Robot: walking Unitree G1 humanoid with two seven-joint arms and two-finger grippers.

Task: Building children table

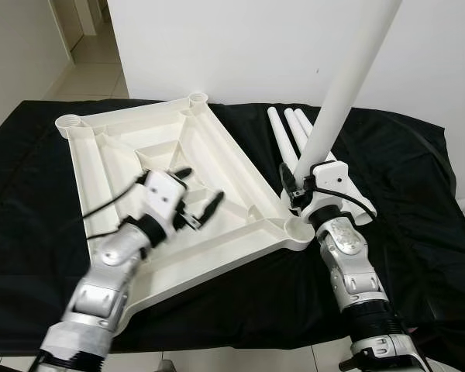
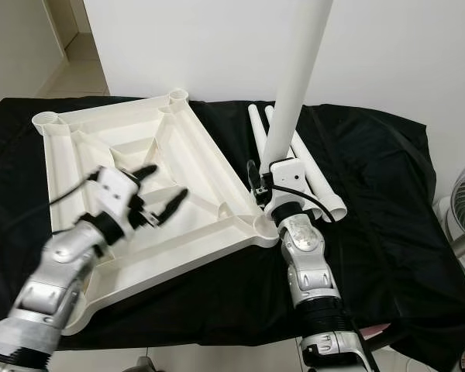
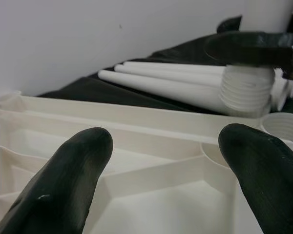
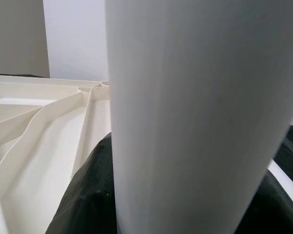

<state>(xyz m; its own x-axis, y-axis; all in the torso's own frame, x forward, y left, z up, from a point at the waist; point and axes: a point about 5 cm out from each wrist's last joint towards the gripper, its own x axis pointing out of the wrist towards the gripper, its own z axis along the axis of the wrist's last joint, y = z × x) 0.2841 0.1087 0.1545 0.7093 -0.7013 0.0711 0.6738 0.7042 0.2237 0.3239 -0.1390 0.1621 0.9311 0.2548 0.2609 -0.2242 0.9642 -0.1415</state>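
Black cloth (image 1: 418,232) covers the surface. Right gripper (image 1: 301,180), centre-right, pinches an upright white leg (image 1: 342,85); left gripper (image 1: 195,195), fingers spread, hovers over the upturned tabletop (image 1: 101,155), centre-left. Spare legs (image 1: 288,128) lie beyond.

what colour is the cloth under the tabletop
Black; the cloth shows best in the left eye view.

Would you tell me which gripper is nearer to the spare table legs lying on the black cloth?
Right. The right gripper, holding an upright leg, is beside the spare legs; the left gripper hovers over the tabletop, farther away.
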